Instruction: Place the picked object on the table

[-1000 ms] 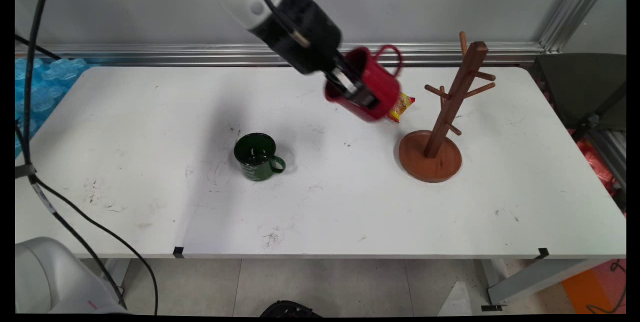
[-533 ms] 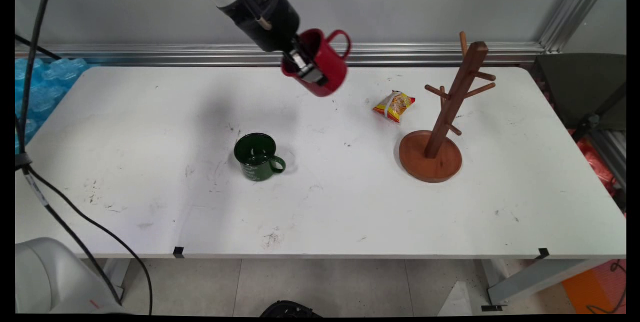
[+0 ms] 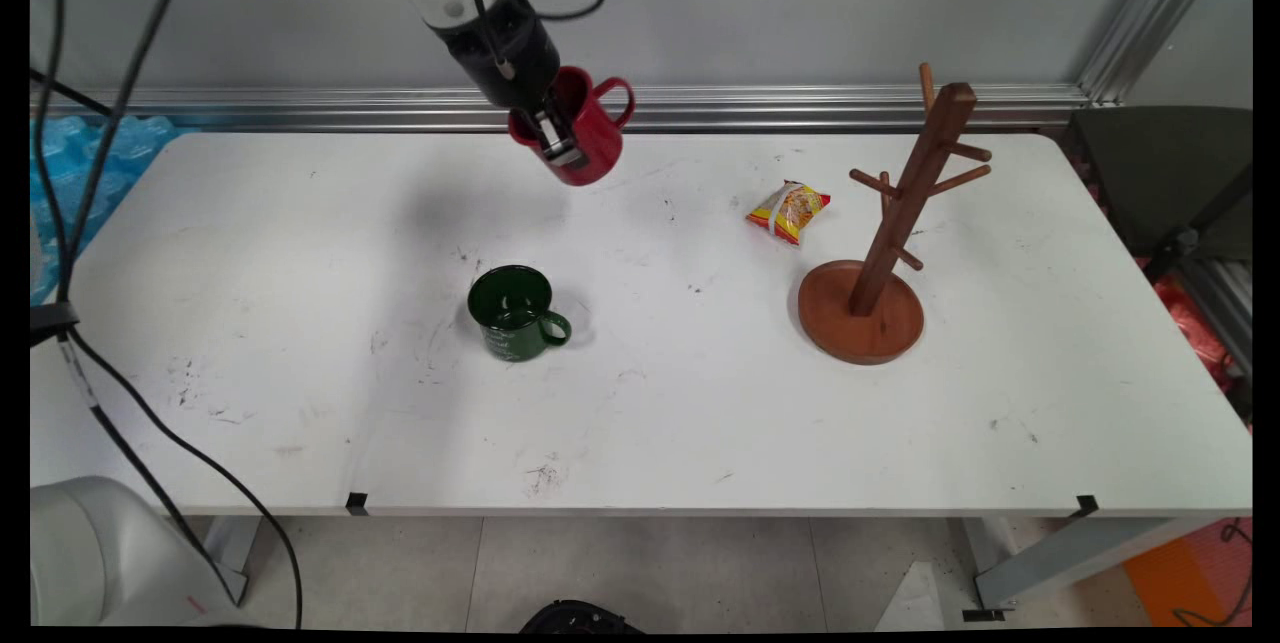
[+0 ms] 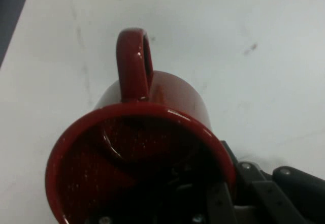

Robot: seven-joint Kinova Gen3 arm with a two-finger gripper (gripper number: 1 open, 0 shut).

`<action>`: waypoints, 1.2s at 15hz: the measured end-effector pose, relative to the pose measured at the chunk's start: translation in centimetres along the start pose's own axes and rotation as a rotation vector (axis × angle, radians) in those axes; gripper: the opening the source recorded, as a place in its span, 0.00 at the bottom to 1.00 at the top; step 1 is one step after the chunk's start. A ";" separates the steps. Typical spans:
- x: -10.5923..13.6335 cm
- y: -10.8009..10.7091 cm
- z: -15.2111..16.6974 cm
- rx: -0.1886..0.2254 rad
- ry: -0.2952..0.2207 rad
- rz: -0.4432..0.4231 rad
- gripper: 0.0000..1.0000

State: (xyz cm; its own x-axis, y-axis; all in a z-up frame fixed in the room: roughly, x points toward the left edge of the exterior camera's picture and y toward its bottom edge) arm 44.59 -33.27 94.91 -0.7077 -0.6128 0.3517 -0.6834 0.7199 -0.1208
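Observation:
My gripper [image 3: 557, 140] is shut on the rim of a red mug [image 3: 580, 128], one finger inside and one outside, and holds it tilted in the air over the table's far edge. In the hand view the red mug [image 4: 152, 132] fills the lower picture, mouth toward the camera and handle up, with my gripper [image 4: 213, 203] clamped on its rim at the bottom. A dark green mug [image 3: 515, 313] stands upright on the table, nearer the front and a little left of the red one. A wooden mug tree [image 3: 900, 223] stands at the right.
A yellow and red snack packet [image 3: 789, 210] lies left of the mug tree's top. Black cables [image 3: 70, 223] hang at the left. Blue plastic [image 3: 80, 173] sits beyond the table's left end. A metal rail [image 3: 800, 106] runs along the wall behind.
The arm has carried the red mug leftward and toward the wall, away from the mug tree. The snack packet, earlier partly hidden behind the mug, now shows in full.

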 end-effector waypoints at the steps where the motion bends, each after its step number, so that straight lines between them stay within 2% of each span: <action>1: 0.1 -0.3 0.8 0.012 -0.027 0.005 0.00; 5: 0.2 -1.2 3.8 0.038 -0.117 0.020 0.00; 8: 0.0 -1.4 5.7 0.036 -0.170 0.028 0.00; 12: -0.2 -1.6 9.1 0.012 -0.260 0.037 0.00; 18: -0.4 -1.6 12.3 -0.023 -0.346 0.040 0.00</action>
State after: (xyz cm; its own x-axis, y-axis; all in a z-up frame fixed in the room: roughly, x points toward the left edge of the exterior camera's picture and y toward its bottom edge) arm 43.76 -38.13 83.55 -0.7552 -0.6555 0.0112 -0.6527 0.7502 -0.1055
